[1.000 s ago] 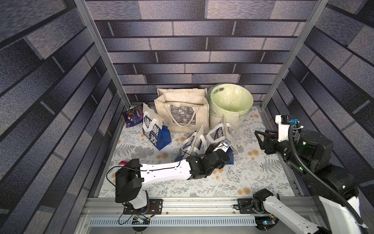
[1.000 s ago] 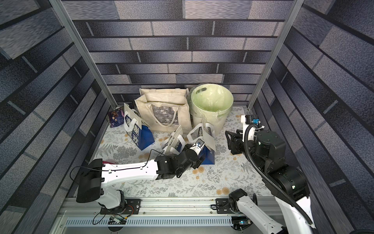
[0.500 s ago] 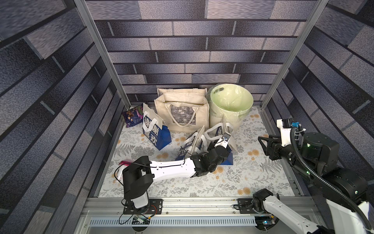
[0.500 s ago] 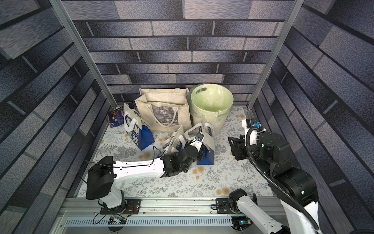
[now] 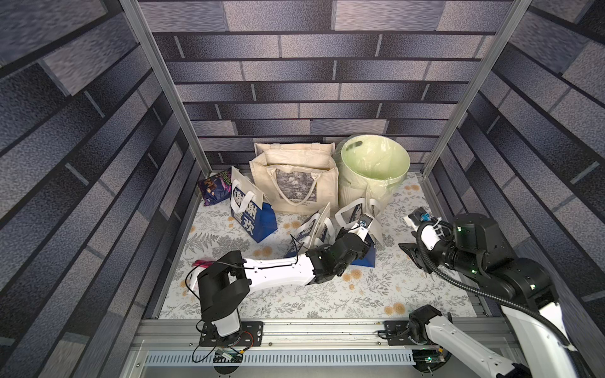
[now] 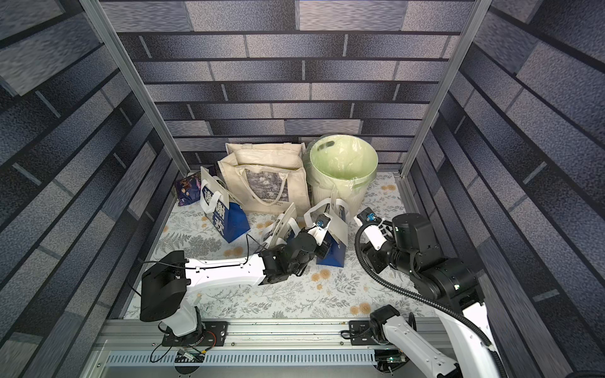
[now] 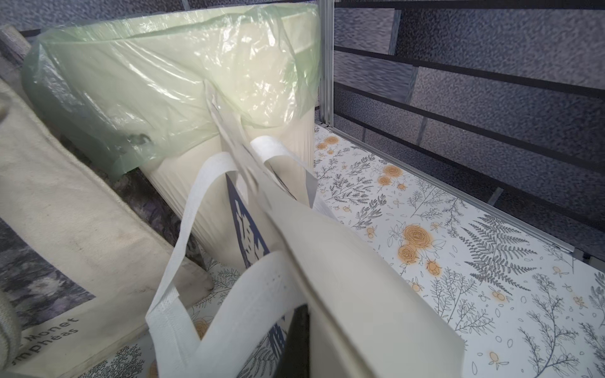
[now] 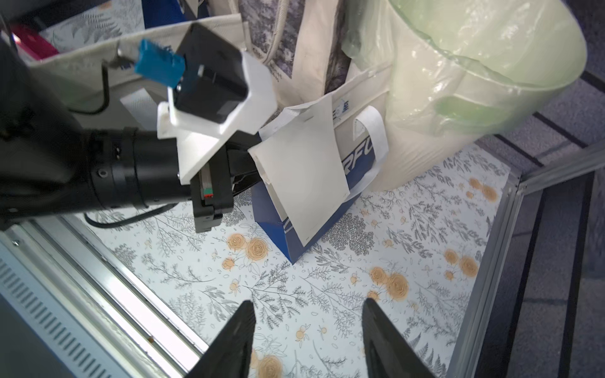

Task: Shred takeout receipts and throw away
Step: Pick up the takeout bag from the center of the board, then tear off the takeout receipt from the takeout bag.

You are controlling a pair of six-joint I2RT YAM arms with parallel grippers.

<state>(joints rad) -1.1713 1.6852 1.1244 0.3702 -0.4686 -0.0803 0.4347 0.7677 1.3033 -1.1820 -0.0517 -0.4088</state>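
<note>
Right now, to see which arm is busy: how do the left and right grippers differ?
The left gripper is shut on the edge of the blue paper bag; the right gripper is open and holds nothing. The left gripper is at the bag; the right gripper hangs apart from it, over the floral table. Both are black-fingered.

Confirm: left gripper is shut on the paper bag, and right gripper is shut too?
Wrong on the right gripper: the right wrist view shows its jaws open, holding nothing. The left gripper is shut on the paper bag.
</note>
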